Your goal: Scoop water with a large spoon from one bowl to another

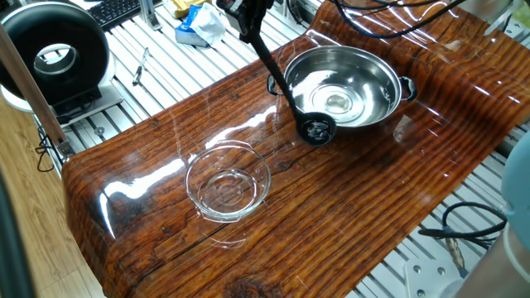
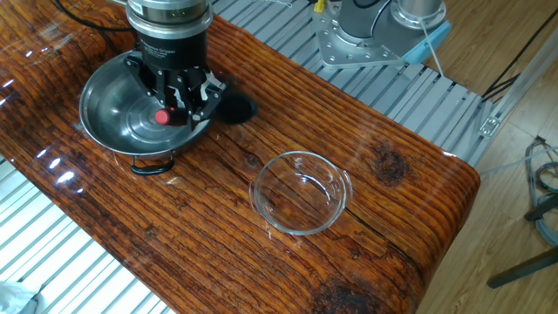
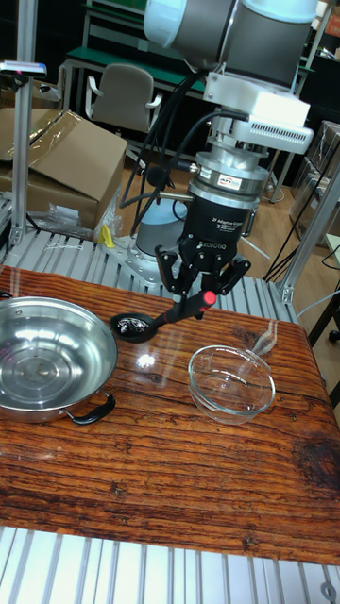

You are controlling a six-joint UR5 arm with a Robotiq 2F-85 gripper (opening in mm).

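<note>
My gripper is shut on the large spoon's handle just below its red-marked tip. The black handle slants down to the round cup, which sits low over the table just outside the steel bowl's rim, on the glass bowl's side. Small glints show inside the cup. The steel bowl holds water, seen only as glints at its centre. The glass bowl stands apart on the wood, a hand's width from the cup.
The wooden tabletop ends in slatted aluminium framing along its long sides. A black round device and a blue-white packet lie off the table. The arm's base stands behind the far edge.
</note>
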